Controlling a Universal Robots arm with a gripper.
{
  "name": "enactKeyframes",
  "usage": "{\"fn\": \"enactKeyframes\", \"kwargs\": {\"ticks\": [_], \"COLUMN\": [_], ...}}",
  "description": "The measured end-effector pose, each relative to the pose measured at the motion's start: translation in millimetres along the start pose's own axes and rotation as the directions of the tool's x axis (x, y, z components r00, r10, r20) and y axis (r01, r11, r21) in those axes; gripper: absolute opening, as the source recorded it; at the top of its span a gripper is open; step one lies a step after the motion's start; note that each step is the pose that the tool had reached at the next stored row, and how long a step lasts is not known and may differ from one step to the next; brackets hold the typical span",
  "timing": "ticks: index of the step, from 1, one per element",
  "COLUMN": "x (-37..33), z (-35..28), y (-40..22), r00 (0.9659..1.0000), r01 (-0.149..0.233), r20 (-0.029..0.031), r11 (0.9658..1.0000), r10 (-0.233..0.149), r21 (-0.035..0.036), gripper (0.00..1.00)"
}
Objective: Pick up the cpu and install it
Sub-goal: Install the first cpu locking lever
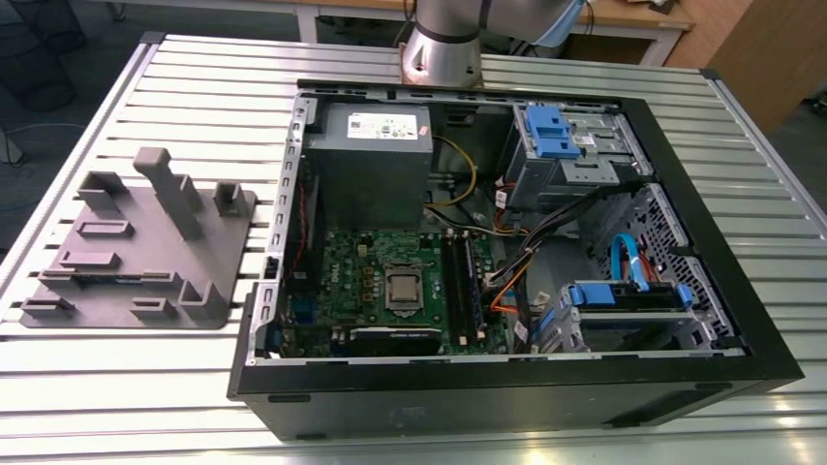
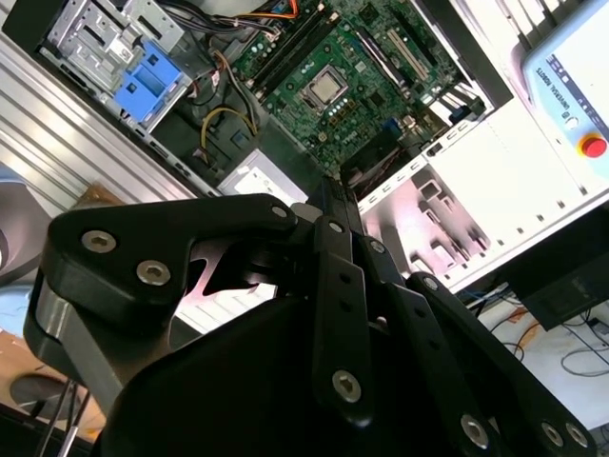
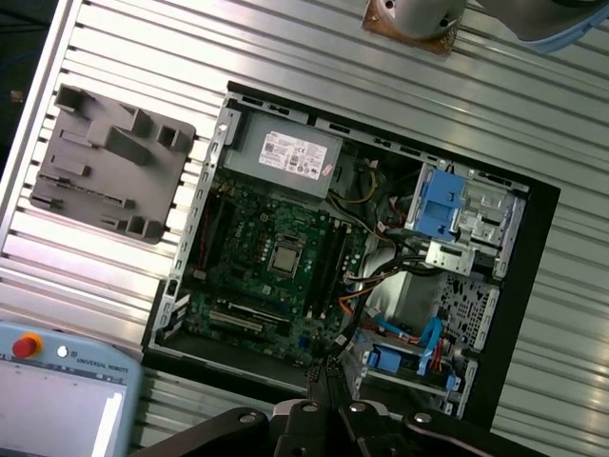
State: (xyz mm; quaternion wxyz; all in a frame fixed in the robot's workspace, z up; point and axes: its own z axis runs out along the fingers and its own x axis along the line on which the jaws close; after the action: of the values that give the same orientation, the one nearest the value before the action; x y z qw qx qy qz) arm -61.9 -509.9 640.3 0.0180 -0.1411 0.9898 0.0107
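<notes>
The cpu [image 1: 403, 288] is a small silvery square lying flat in the socket in the middle of the green motherboard [image 1: 355, 266], inside the open black computer case [image 1: 517, 383]. Both wrist views look down on the cpu [image 2: 324, 89] [image 3: 284, 255] from well above the case. My gripper [image 2: 333, 190] [image 3: 324, 373] hangs high over the case's edge, far from the chip. Its black fingers are pressed together, shut, with nothing between them.
A grey plastic fixture block [image 1: 142, 242] [image 3: 109, 162] lies on the slatted metal table [image 1: 116, 387] at the exterior view's left of the case. Inside the case are a power supply [image 1: 368, 131], blue drive bays [image 1: 549, 131] and cable bundles. A teach pendant [image 3: 57, 390] rests near the table's edge.
</notes>
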Motion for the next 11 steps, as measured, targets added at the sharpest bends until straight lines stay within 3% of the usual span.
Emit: {"fn": "enactKeyframes", "kwargs": {"ticks": [11], "x": [0.8], "z": [19.9], "y": [-0.3], "r00": [1.0000], "r01": [0.000], "r20": [0.0000], "r11": [1.0000], "r10": [0.000], "r21": [0.0000], "gripper": [0.11]}}
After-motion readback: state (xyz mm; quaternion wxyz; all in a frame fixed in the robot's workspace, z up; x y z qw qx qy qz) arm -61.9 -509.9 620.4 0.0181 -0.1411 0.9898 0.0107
